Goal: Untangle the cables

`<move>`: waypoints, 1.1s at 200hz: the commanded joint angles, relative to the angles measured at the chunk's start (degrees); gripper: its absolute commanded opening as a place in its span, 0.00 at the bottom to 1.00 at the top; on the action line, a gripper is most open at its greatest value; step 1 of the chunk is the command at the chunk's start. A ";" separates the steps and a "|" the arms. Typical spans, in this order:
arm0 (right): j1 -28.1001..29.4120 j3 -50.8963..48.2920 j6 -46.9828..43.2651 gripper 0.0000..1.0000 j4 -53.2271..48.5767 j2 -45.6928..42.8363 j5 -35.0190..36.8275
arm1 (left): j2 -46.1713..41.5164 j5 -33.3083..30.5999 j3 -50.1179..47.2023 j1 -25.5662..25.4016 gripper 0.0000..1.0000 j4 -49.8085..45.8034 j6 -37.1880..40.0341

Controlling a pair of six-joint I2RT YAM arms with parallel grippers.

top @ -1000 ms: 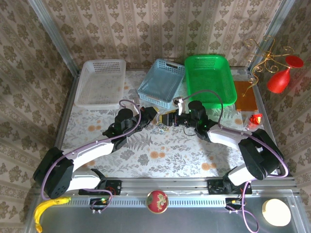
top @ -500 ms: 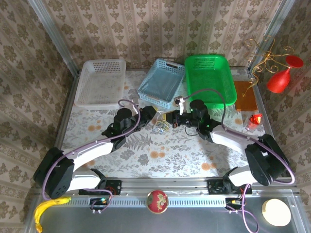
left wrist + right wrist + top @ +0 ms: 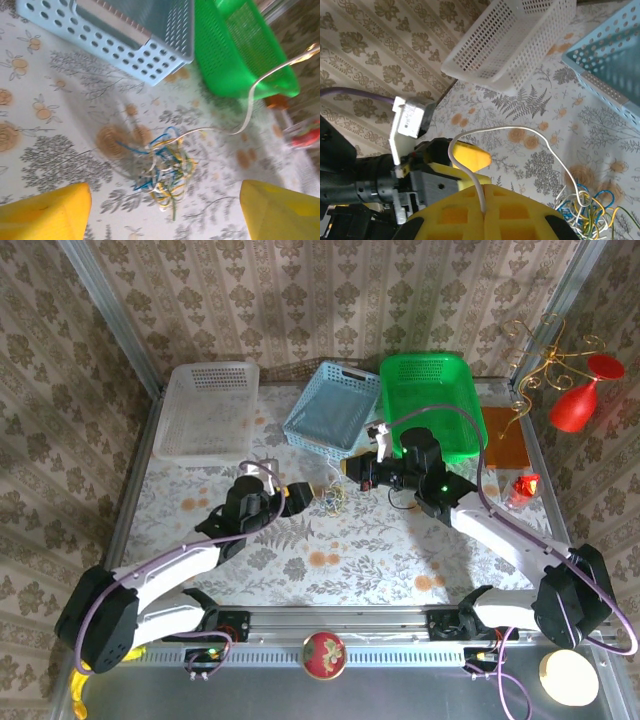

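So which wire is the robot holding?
The white cable, pinched in the right gripper: it loops up alone, while the blue and yellow cables lie bunched together.

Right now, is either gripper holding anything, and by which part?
Right gripper is shut on one whitish cable, pinching the end away from the knot; the rest trails back to it. Left gripper is open, holding nothing.

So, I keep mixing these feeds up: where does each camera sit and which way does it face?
Top external: above and behind the arms, looking down; left tool and right tool flank the cable knot.
Left wrist: looks over the knot toward the blue basket; own open yellow fingers.
Right wrist: faces the white basket; own shut fingers pinch a white cable.
Shared: both wrists see the knot.
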 commanded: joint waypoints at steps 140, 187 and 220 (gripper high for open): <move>4.80 7.25 5.84 0.00 -5.30 -4.91 -0.28 | 31.64 0.83 15.44 -4.76 0.46 13.55 15.19; 4.46 16.74 9.22 0.00 -8.30 -6.14 -1.21 | 33.44 0.70 12.57 -4.63 0.16 15.67 13.44; 3.47 24.35 10.59 0.00 -9.90 -5.47 0.14 | 32.15 0.70 8.90 -4.74 0.13 17.71 11.54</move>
